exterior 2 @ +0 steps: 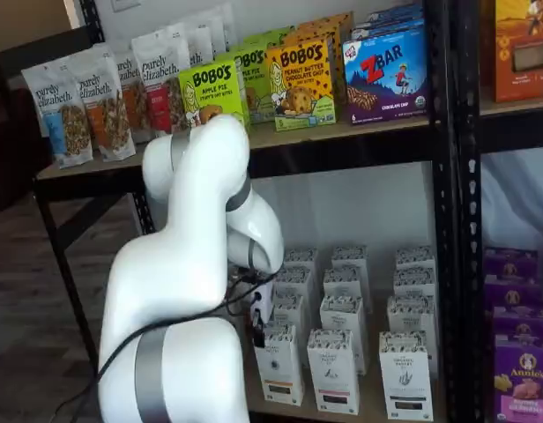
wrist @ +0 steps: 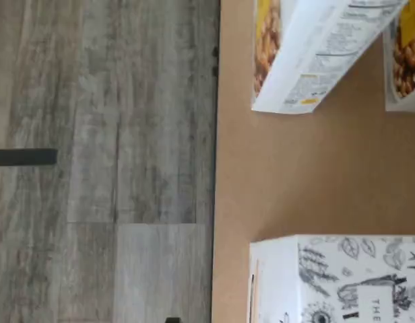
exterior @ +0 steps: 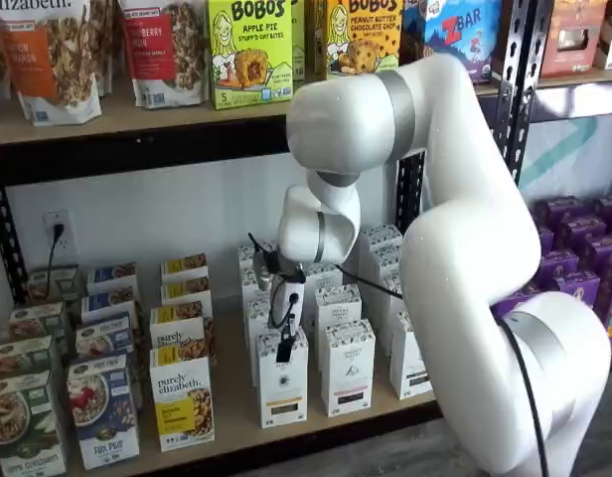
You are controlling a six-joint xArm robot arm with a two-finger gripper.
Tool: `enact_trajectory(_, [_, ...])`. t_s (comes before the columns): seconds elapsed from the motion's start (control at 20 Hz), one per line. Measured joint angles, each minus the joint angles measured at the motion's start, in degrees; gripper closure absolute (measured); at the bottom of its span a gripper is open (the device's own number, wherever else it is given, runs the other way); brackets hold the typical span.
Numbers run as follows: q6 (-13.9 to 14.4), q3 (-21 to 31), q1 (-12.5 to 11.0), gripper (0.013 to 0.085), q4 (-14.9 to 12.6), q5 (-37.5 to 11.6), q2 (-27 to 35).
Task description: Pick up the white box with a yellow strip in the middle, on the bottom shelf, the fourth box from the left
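Observation:
The white box (exterior: 283,386) with a yellow-tan band stands at the front of the bottom shelf (exterior: 231,402), and also shows in a shelf view (exterior 2: 278,366). My gripper (exterior: 285,346) hangs just above the box's top front, black fingers pointing down. It also shows in a shelf view (exterior 2: 258,333). The fingers are seen side-on with no plain gap and no box in them. In the wrist view the box's speckled top (wrist: 335,276) stands on the tan board (wrist: 295,175), near its front edge.
A like white carton (exterior: 348,368) stands right beside the box on its right, with more rows behind. Purely elizabeth boxes (exterior: 183,397) stand to its left, two showing in the wrist view (wrist: 308,54). The grey wood floor (wrist: 100,161) lies beyond the shelf's front rail.

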Motion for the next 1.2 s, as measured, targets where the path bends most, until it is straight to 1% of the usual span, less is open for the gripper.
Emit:
enact_trajectory(0.25, [0.15, -3.74, -0.79, 0.013, -0.92, 0.76, 3.05])
enact_trajectory(0.35, [-0.4, -5.24, -1.16, 0.013, -0.63, 1.02, 4.25])
enact_trajectory(0.45, [-0.34, -6.62, -1.49, 0.013, -0.99, 1.31, 5.27])
enact_trajectory(0.75, [1.58, -10.53, -2.26, 0.013, -3.86, 3.11, 8.09])
enact_trajectory(1.0, [2.2, -12.79, -2.28, 0.013, -4.55, 4.12, 10.04])
enact_trajectory(1.2, [3.19, -14.5, -2.24, 0.013, -5.53, 6.07, 11.06])
